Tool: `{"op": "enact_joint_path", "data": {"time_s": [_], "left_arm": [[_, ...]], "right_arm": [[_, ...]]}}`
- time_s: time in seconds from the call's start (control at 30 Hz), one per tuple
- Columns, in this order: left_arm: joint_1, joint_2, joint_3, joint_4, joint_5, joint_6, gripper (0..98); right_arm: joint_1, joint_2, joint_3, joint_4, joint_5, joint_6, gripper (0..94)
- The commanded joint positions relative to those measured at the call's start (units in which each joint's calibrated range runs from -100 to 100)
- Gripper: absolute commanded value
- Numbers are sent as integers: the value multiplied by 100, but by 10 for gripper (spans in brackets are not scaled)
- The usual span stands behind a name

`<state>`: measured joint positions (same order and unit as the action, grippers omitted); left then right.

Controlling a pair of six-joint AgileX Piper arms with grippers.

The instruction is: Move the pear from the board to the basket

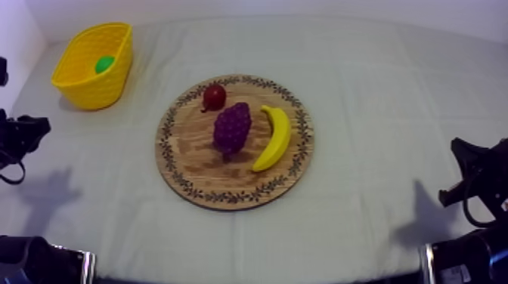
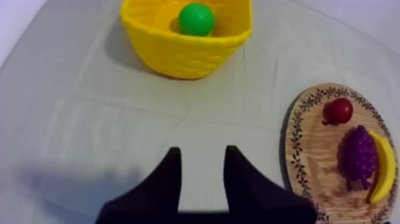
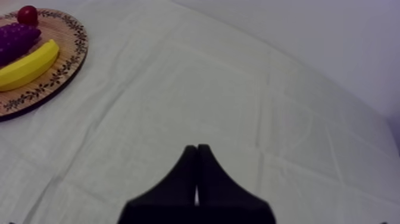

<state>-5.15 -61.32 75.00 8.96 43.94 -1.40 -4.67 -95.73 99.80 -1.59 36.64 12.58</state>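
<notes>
Since the pear (image 2: 196,19) is found lying inside the yellow basket (image 2: 184,56), by its near wall, and not on the wooden board (image 1: 193,155), the placement is judged to be complete.

Item, left gripper (image 2: 202,154): fingers held apart, nothing between them; high over the bare cloth (image 1: 378,91), well apart from the basket, the board off to one side.

Item, right gripper (image 3: 197,148): fingers laid together as a narrow wedge, nothing held; over bare cloth, well apart from the board.

Item, board contents: small red fruit (image 1: 215,97), bunch of grapes (image 1: 231,128), banana (image 1: 274,138). The grapes are set between the other two, just beside the banana.

Risks entered:
1. A further reach to the board could be made for a pear that is not there, and a wrong fruit could be seized or knocked off the board.
2. The basket, judged light and set near the table's far corner, could be nudged or tipped if the open left fingers were swung toward its rim, and the pear could be spilled.
3. The pear, being rounded, could be set rolling by any jolt to the basket.
</notes>
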Motion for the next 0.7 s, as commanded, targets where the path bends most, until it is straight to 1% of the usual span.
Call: {"op": "enact_joint_path", "data": {"time_s": [0.0, 0.1, 0.2, 0.27, 0.37, 0.47, 0.5, 0.6, 0.67], "left_arm": [[32, -412, 471, -23, -295, -111, 186], [64, -800, 831, -89, -544, -109, 131], [102, -1185, 1143, -184, -816, 38, 73], [122, -1424, 1362, -215, -1033, 152, 37], [144, -1756, 1685, -249, -1293, 281, 13], [189, -2090, 2023, -324, -1488, 332, 5], [214, -2202, 2136, -381, -1543, 359, 4], [301, -2523, 2341, -700, -1528, 539, 2], [344, -2700, 2384, -818, -1457, 553, 1]], "right_arm": [[-1, -3, -2, 0, -3, 0, 2], [-1, -3, -2, 0, -3, 2, 2], [-1, -3, -2, 0, -3, 1, 2], [-1, -3, -2, 0, -3, 0, 2], [-1, -3, -2, 0, -3, 0, 2], [-1, -3, -2, 0, -3, 0, 2], [-1, -3, -2, 0, -3, 0, 2], [2, -3, -2, 0, -3, 0, 2], [4, -3, -2, 0, -3, 2, 2]]}}
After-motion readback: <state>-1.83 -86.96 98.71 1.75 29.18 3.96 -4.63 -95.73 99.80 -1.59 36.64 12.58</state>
